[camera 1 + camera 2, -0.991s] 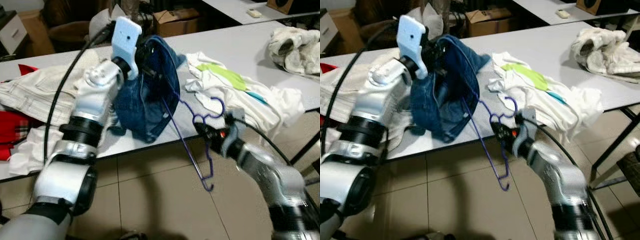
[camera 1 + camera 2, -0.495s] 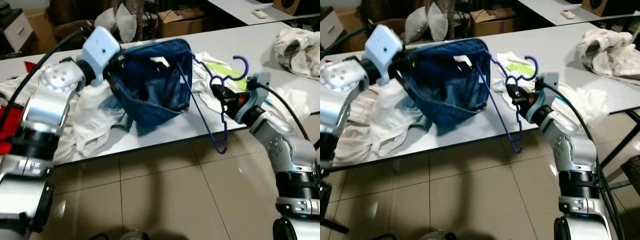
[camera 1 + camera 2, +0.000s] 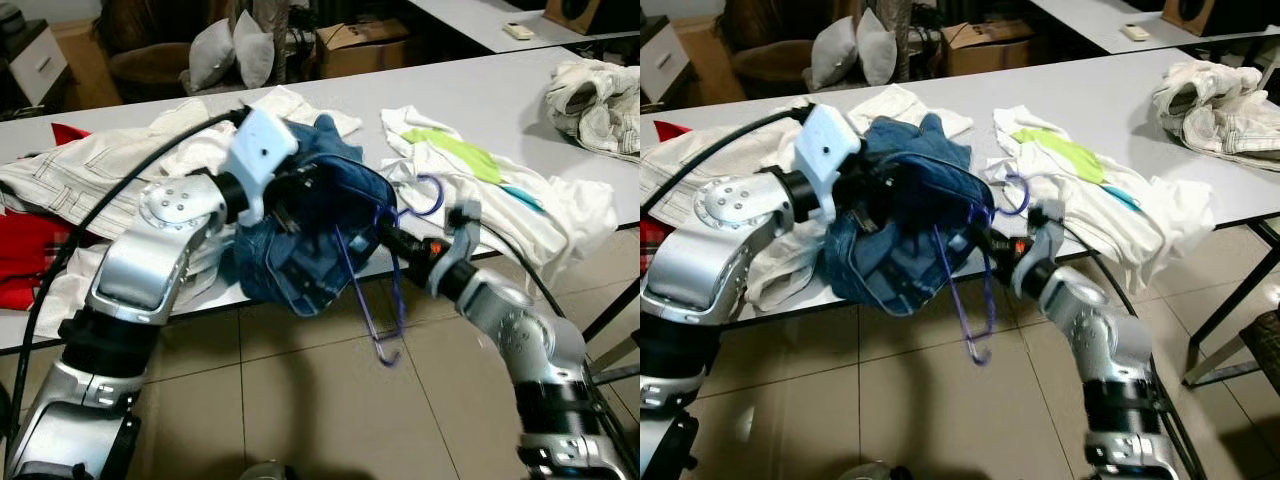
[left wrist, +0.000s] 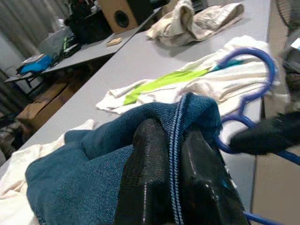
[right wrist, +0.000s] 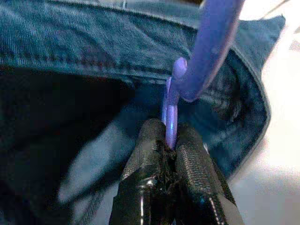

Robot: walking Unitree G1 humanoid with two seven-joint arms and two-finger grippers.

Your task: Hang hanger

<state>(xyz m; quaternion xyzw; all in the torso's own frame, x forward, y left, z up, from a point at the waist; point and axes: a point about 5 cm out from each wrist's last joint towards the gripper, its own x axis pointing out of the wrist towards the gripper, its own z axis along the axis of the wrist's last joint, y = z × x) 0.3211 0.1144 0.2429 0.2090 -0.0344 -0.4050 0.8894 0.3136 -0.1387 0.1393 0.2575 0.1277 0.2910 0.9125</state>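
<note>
A blue denim garment [image 3: 310, 235] hangs bunched over the table's front edge. My left gripper [image 4: 173, 180] is shut on its hem; in the left eye view it sits at the garment's upper left [image 3: 285, 195]. A purple wire hanger [image 3: 385, 290] dangles in front of the denim, its hook [image 3: 428, 195] pointing up toward the white shirt. My right gripper [image 5: 168, 154] is shut on the hanger's neck, just right of the denim [image 3: 392, 238]. One hanger arm runs into the garment's opening; its lower end [image 3: 385, 355] hangs below the table edge.
The grey table [image 3: 500, 95] carries a white shirt with green print [image 3: 470, 170], cream clothes [image 3: 90, 175] and a red cloth [image 3: 30, 255] at left, another clothes pile [image 3: 595, 95] at far right. Tiled floor [image 3: 300, 410] lies below. Table legs [image 3: 610, 310] stand at right.
My left arm has dropped and both arms have come together. The denim, held spread open and high before, now hangs bunched low at the table edge, with the hanger closer to it.
</note>
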